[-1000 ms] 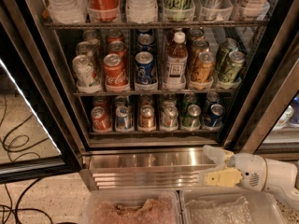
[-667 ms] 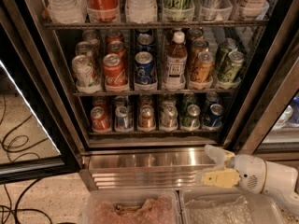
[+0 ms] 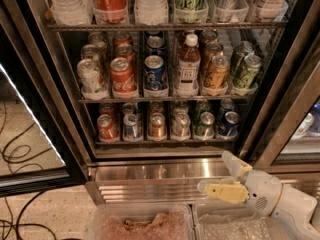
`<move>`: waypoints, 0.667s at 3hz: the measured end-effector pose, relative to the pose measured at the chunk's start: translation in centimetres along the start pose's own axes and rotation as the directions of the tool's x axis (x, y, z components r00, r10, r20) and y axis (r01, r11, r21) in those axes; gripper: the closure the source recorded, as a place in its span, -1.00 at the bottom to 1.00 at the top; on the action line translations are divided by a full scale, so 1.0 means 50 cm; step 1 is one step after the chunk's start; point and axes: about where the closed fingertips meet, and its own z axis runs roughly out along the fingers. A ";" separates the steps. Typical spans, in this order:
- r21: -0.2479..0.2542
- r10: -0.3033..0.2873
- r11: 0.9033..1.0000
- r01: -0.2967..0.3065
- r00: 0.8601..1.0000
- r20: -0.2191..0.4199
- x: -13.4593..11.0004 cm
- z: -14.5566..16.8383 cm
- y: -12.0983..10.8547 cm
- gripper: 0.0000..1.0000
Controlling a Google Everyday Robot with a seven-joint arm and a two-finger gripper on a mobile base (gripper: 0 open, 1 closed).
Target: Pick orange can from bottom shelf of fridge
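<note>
The fridge (image 3: 75, 129) stands open in front of me. Its bottom shelf (image 3: 165, 141) holds a row of small cans in clear trays. The orange can (image 3: 157, 125) is third from the left, upright, between a blue-silver can (image 3: 131, 126) and a silver can (image 3: 181, 125). My gripper (image 3: 211, 171) is at the lower right, below the shelf and in front of the ribbed steel base (image 3: 150, 176). It is open and empty, pointing left, to the right of and lower than the orange can.
A red can (image 3: 107, 126), a green can (image 3: 205, 124) and a blue can (image 3: 229, 123) share the bottom shelf. The rack above holds taller cans and a bottle (image 3: 188, 66). Two plastic bins (image 3: 142, 224) sit at the bottom. Cables (image 3: 20, 149) lie on the floor at left.
</note>
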 end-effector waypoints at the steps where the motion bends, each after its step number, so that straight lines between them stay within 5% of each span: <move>1: -0.013 -0.005 1.000 0.005 1.000 -0.009 0.003 0.008 0.003 -1.00; 2: -0.107 0.111 0.989 -0.099 0.988 0.105 0.000 0.009 -0.006 -1.00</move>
